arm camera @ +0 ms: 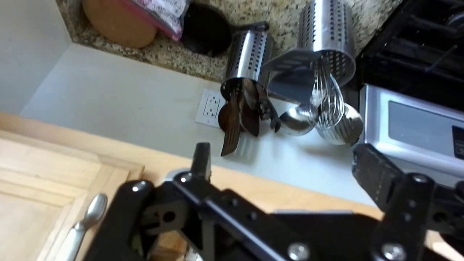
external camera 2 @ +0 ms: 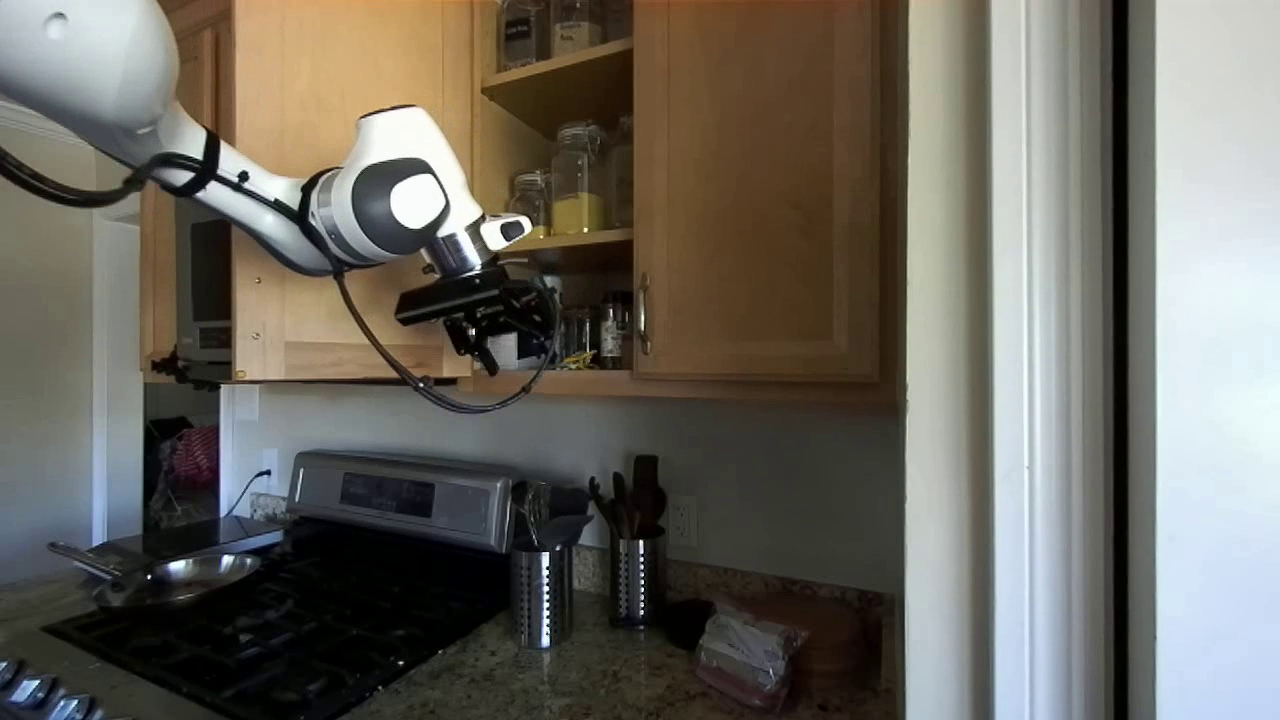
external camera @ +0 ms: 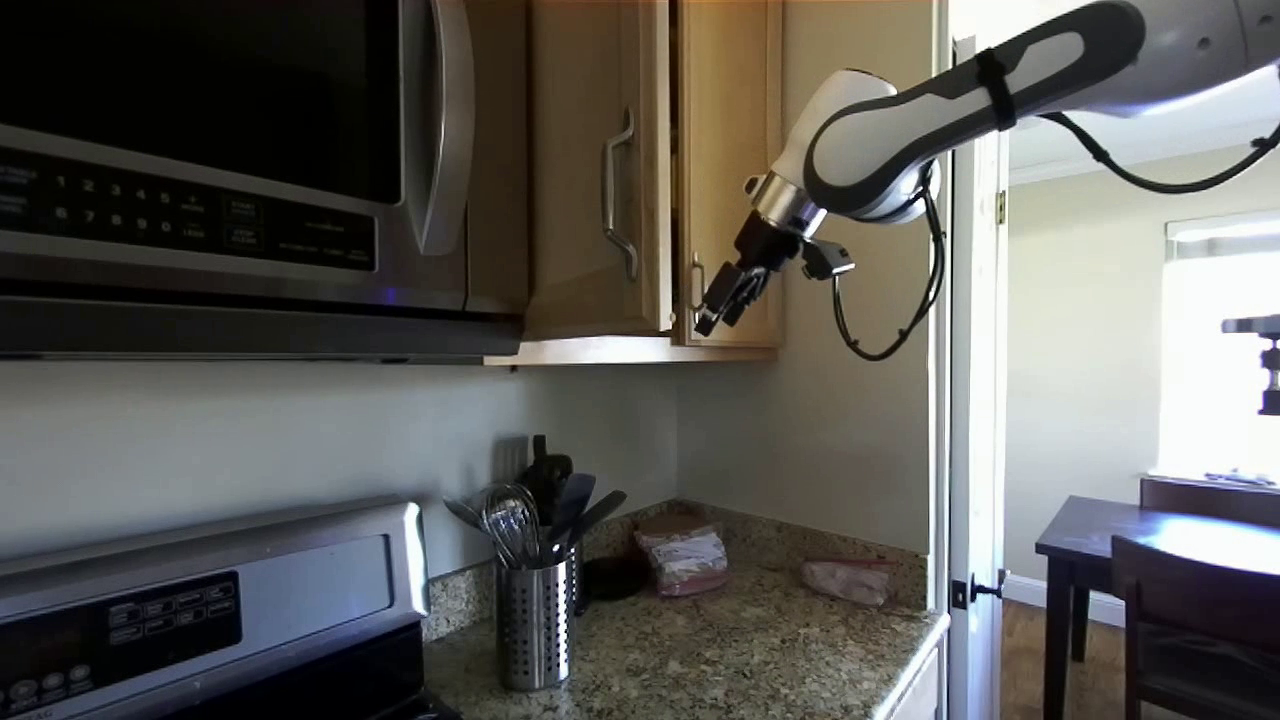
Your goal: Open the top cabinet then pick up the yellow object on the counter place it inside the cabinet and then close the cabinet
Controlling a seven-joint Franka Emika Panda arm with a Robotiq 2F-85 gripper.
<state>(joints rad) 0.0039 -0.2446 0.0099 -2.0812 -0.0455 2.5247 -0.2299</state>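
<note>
The top cabinet (external camera 2: 545, 384) stands open in an exterior view, its door (external camera 2: 350, 90) swung outward and jars on its shelves. The same door shows from outside in an exterior view (external camera: 580, 190), with its metal handle (external camera: 615, 195). A tiny bright yellow object (external camera 2: 577, 361) lies on the cabinet's bottom shelf beside spice jars. My gripper (external camera 2: 480, 355) is in front of the cabinet opening, tilted downward. In the wrist view my gripper (arm camera: 282, 156) has its fingers wide apart with nothing between them. The granite counter (external camera: 760, 660) is below. The yellow object is not visible in the wrist view.
Steel utensil canisters (external camera: 535, 625) and bagged food (external camera: 685, 555) stand on the counter. A closed neighbouring cabinet door (external camera 2: 760, 180) is beside the opening. A microwave (external camera: 430, 290) hangs beside the open door, above the stove (external camera 2: 300, 610). A cable loop (external camera 2: 460, 408) hangs below the wrist.
</note>
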